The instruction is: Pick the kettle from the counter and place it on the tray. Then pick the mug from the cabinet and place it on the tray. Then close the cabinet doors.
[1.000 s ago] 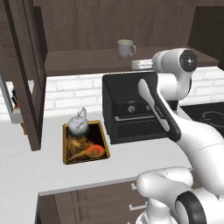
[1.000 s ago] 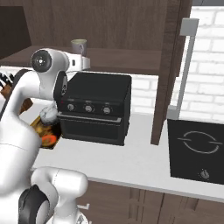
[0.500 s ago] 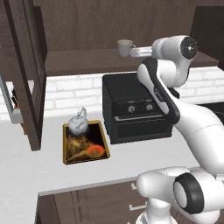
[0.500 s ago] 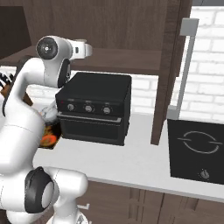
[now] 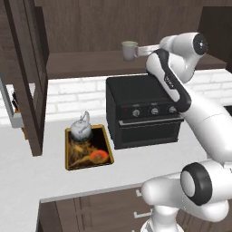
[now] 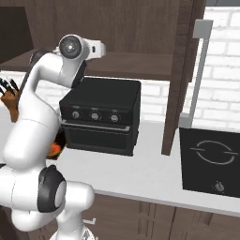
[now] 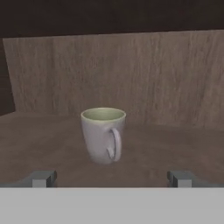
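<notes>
Since a moment ago my white arm has swung up and reached level into the dark brown wood wall cabinet (image 5: 86,63), my gripper (image 7: 111,178) now just short of the small pale grey-beige mug (image 5: 129,50) standing upright on the shelf. My fingers (image 7: 41,178) are spread wide, empty, the mug centred between them, its handle turned toward me. Below, the squat silvery kettle (image 5: 81,129) sits on the golden-rimmed swirl-patterned tray (image 5: 87,162) on the light grey counter (image 5: 27,176), beside the black countertop oven (image 5: 142,113). A tall brown cabinet door (image 5: 25,77) stands open.
</notes>
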{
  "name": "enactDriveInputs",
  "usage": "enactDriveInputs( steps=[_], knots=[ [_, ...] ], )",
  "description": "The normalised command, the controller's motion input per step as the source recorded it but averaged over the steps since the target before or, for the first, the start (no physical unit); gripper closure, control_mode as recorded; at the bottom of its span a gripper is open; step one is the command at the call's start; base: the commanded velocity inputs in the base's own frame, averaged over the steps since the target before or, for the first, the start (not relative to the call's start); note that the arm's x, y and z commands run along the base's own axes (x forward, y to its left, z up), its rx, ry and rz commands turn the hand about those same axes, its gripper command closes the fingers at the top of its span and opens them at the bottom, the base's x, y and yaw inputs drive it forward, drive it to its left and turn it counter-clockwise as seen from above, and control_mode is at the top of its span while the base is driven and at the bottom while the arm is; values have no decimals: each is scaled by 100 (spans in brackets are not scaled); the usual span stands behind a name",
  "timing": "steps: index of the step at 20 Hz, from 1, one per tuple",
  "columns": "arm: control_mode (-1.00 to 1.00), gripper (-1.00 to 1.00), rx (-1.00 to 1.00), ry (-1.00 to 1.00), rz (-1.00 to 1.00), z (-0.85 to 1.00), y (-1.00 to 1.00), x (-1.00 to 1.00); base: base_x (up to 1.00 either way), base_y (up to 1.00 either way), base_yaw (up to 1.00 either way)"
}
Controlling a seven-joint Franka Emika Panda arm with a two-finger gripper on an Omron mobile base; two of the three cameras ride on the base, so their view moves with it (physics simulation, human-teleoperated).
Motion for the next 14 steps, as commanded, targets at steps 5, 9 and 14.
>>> enactDriveInputs(
  steps=[5,9,14],
  knots=[
    [-100,-100,0,0,7,0,-13,34,0,0,0],
    [-100,-100,0,2,3,0,-1,39,0,0,0],
    [-100,-100,0,4,0,0,3,44,0,0,0]
  ],
)
